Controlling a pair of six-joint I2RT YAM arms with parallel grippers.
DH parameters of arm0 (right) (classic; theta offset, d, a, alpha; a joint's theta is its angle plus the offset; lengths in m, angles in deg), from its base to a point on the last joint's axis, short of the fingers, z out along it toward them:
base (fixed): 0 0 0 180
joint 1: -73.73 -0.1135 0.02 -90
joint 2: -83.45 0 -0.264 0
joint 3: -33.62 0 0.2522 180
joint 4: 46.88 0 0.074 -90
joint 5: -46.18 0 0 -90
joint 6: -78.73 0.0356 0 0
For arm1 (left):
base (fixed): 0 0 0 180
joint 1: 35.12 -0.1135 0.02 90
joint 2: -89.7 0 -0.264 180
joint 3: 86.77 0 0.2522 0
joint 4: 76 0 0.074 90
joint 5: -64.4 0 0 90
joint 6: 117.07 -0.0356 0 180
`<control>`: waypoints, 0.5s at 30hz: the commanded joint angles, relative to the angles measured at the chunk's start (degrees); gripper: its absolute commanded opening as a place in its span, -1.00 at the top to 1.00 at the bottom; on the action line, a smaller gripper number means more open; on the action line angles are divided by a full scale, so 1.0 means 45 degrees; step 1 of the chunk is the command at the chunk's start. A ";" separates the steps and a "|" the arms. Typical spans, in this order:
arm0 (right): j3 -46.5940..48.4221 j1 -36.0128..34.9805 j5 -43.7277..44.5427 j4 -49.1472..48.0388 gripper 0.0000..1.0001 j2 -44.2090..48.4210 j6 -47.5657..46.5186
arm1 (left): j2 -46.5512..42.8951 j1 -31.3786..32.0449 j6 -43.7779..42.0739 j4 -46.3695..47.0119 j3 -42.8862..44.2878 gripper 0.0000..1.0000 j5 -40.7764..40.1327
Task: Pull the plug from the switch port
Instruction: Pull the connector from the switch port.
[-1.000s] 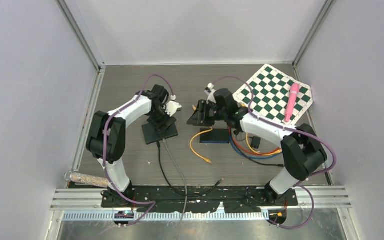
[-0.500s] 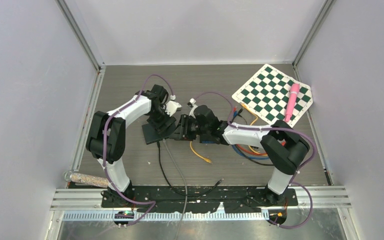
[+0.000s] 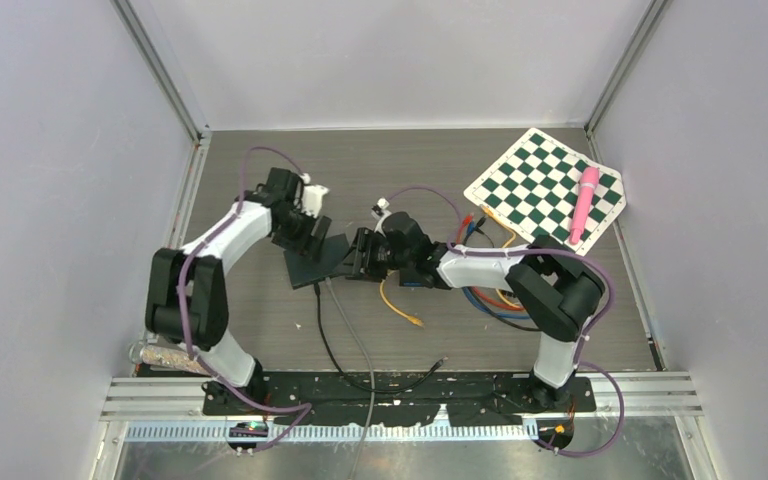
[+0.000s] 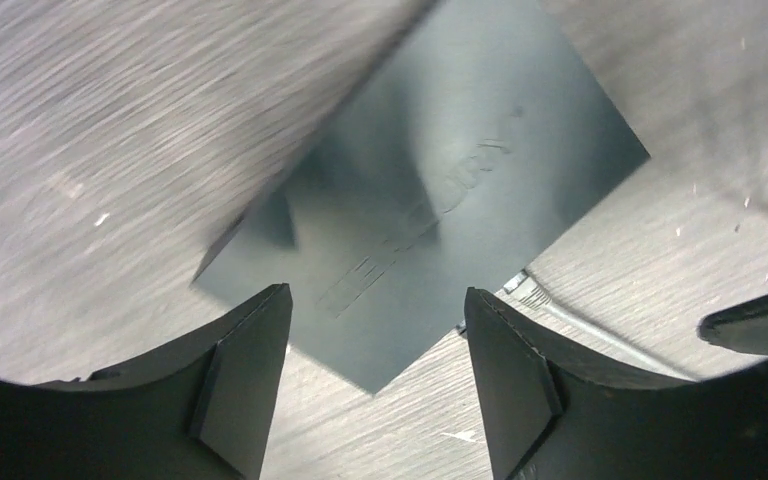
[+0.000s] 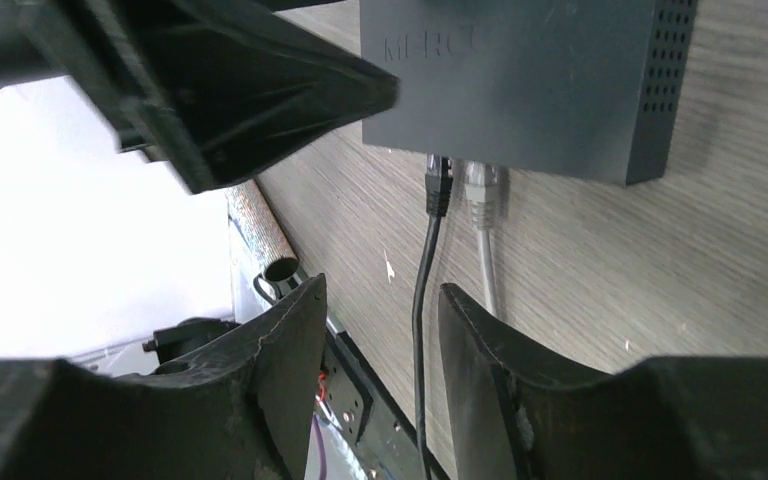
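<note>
Black plug (image 5: 438, 187) sits in switch (image 5: 520, 80) beside grey plug (image 5: 482, 190); left claw (image 4: 375, 330) and right claw (image 5: 382, 310) gape empty.

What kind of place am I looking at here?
Probably a robotics lab test booth: metal framing around plain walls, a left arm and right arm bolted to the table edge, a network switch with cables.

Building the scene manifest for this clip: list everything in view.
switch: 1, dark grey, centre-left of table
black cable: 1, black, plugged into switch
grey cable: 1, light grey, plugged in beside it
orange cable: 1, orange, loose, mid table
cable bundle: 1, blue/orange/red, by right arm
chessboard mat: 1, green-white, far right
pink pen: 1, pink, on mat
speckled tube: 1, brownish, near left edge
left gripper: 1, black, open over switch
right gripper: 1, black, open, facing plugs
</note>
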 commanded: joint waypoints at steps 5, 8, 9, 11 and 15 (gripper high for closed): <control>0.2091 -0.0037 -0.0249 0.0687 -0.09 -0.1331 -0.0307 | -0.3364 -0.0865 0.7547 0.2168 -0.2347 -0.62 -0.1853; 0.2532 -0.0007 -0.0368 0.0848 -0.10 -0.1722 -0.0448 | -0.3351 -0.0803 0.9233 0.2623 -0.3183 -0.64 -0.1972; 0.2695 -0.0002 -0.0412 0.1059 -0.11 -0.1804 -0.0460 | -0.3290 -0.0805 0.9673 0.2621 -0.3342 -0.64 -0.2184; 0.2845 0.0030 -0.0444 0.1315 -0.11 -0.2023 -0.0492 | -0.3263 -0.0808 0.9956 0.3031 -0.3619 -0.64 -0.2141; 0.3108 0.0069 -0.0704 0.1542 -0.09 -0.2646 -0.0127 | -0.3214 -0.0816 1.0822 0.3845 -0.4247 -0.60 -0.2241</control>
